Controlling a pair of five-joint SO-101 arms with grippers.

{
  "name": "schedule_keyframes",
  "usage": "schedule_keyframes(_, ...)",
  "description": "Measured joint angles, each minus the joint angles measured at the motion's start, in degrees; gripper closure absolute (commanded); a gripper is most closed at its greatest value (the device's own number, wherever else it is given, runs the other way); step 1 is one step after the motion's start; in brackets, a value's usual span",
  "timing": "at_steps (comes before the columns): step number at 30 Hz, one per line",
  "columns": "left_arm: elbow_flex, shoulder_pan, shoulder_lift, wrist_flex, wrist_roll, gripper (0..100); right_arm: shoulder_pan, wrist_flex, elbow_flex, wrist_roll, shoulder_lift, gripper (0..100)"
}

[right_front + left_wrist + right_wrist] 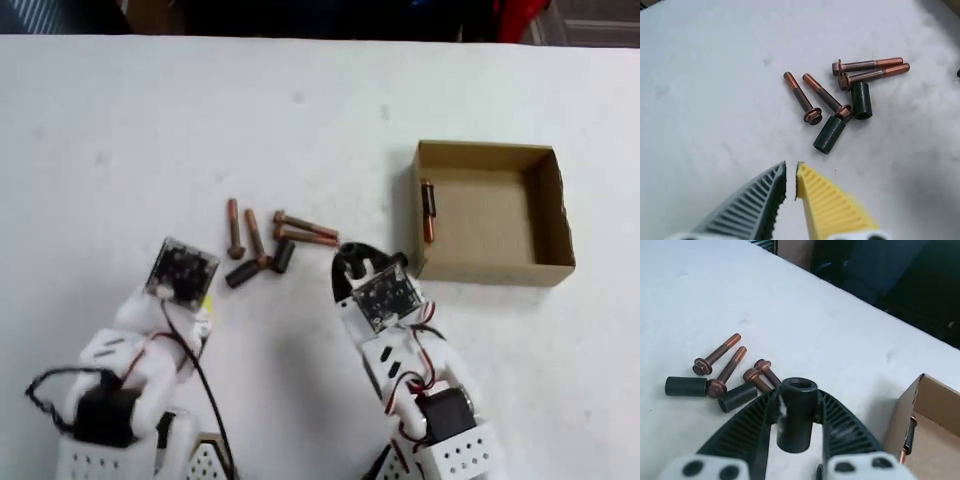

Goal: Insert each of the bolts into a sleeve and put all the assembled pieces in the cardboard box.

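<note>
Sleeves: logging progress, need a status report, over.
Left gripper shut, empty. Right gripper shut on a sleeve. Four bolts, two sleeves loose on table; one assembled piece in cardboard box.

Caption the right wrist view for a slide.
Right hand grips a black sleeve near four copper bolts, two loose sleeves and cardboard box.

High view down over table (pixel 150 110), wrist views near, low — all share the bolts (pixel 253 232)

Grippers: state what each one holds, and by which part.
Right gripper holds a black sleeve, clamped by its side walls, open end clear. Left gripper holds nothing.
</note>
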Motion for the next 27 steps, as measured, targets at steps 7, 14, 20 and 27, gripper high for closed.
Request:
schedule_keyframes(7,-8.7,0.4,21.4,-1.9,-0.2,92,0.0,-1.0,0.0,-0.1,0.0,98.1)
schedule_keyframes(14,-16.4,0.5,36.7,-2.2,-0.2,92,0.0,-4.7,0.0,-6.5,0.0,98.0)
schedule_keyframes(20,-22.0,0.5,48.1,-2.3,-0.2,92,0.0,-5.2,0.0,-15.6,0.0,98.1)
schedule_keyframes(27,-29.5,0.5,59.9,-2.3,-0.2,92,1.8,-4.8,0.0,-15.6,0.0,98.1)
